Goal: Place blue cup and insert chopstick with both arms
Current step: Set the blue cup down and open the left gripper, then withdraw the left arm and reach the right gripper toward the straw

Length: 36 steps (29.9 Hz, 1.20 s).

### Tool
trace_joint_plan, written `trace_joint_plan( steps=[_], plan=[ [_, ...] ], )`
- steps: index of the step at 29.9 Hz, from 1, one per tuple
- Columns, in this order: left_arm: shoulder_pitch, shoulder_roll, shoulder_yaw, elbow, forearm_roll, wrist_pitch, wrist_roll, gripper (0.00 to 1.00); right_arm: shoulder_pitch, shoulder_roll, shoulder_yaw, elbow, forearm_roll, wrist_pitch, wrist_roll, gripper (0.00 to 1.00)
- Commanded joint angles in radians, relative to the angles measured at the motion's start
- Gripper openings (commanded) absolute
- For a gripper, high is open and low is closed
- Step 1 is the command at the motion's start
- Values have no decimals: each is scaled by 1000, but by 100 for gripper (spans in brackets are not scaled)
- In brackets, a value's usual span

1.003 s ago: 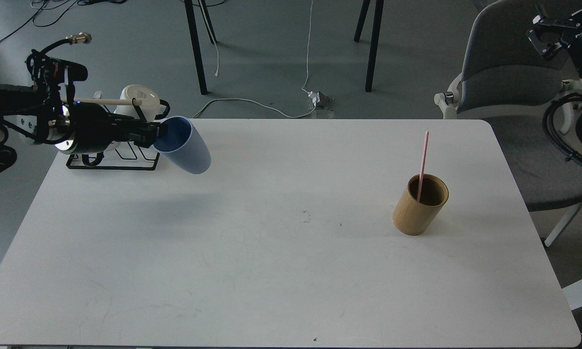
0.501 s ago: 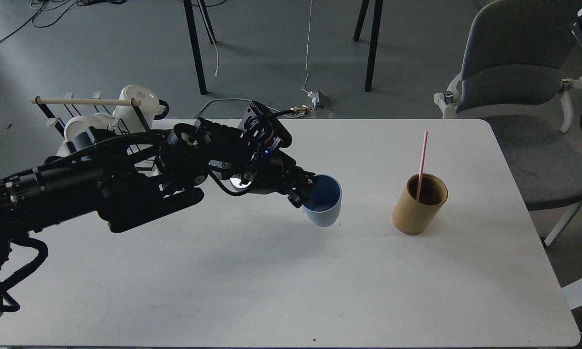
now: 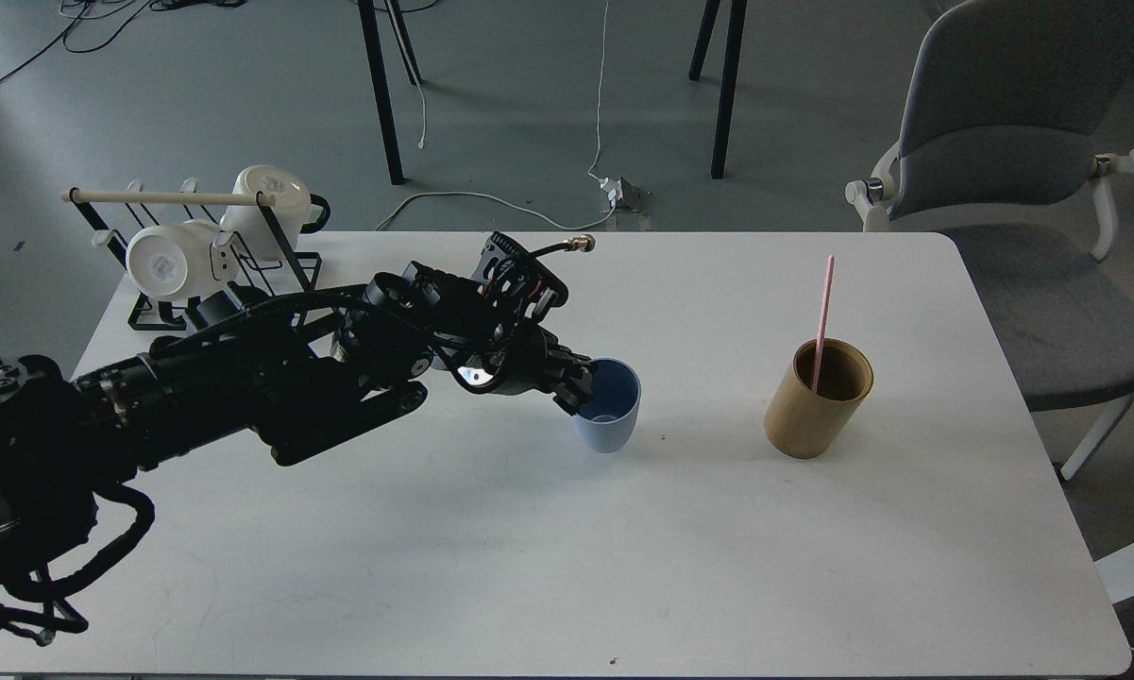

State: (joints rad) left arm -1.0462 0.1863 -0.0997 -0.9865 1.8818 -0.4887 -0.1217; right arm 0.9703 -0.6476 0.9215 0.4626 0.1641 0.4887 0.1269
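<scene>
The blue cup (image 3: 609,411) is held upright just above the white table (image 3: 529,548), a little right of centre. My left gripper (image 3: 578,385) is shut on its left rim, one finger inside and one outside. The left arm reaches in from the lower left across the table. The pink chopstick (image 3: 822,316) leans upright inside the tan bamboo cylinder (image 3: 817,401) to the right of the cup. My right gripper is out of view; only a bit of the right arm shows at the top right edge.
A black wire rack (image 3: 217,274) with white mugs and a pale wooden rod stands at the table's back left corner. A grey chair (image 3: 1010,170) stands beyond the right edge. Table legs and cables are on the floor behind.
My left gripper has carried the cup from the rack across the table, turned it upright and lowered it towards the table. The right arm has moved up, almost out of view.
</scene>
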Motion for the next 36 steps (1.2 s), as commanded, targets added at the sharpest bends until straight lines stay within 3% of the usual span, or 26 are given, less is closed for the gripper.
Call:
trace_joint_plan(
  steps=[1, 7, 8, 12, 13, 14, 21, 28, 30, 34, 36],
  plan=[
    [12, -1, -2, -14, 0, 0, 8, 10, 1, -7, 8, 1, 0, 0, 0, 100],
    [18, 8, -9, -12, -3, 0, 8, 21, -1, -6, 2, 1, 0, 0, 0, 100],
    [21, 13, -12, -12, -4, 0, 8, 27, -1, -6, 0, 2, 0, 0, -1, 100],
    [20, 24, -50, -12, -36, 0, 1, 59, -5, -6, -7, 10, -2, 0, -4, 100],
    [20, 31, -79, -12, -64, 0, 1, 75, -10, -7, -7, 19, -3, 0, -7, 100],
    [21, 47, -125, -12, -108, 0, -1, 98, -13, -7, -15, 36, -5, 0, -9, 100],
    [14, 172, -339, 5, -592, 0, -13, 100, 16, -115, -236, 276, -201, -4, -1, 100],
    [23, 211, -486, 116, -1035, 0, -30, 100, -15, -234, -277, 618, -653, -220, -1, 100],
    [37, 206, -540, 184, -1157, 0, -79, 100, -28, -260, -305, 712, -792, -281, -1, 100],
    [81, 205, -591, 241, -1444, 0, -235, 100, -33, -312, -346, 846, -1016, -306, -1, 100],
    [98, 200, -591, 241, -1567, 0, -250, 100, -33, -351, -363, 915, -1145, -306, -1, 100]
  ],
)
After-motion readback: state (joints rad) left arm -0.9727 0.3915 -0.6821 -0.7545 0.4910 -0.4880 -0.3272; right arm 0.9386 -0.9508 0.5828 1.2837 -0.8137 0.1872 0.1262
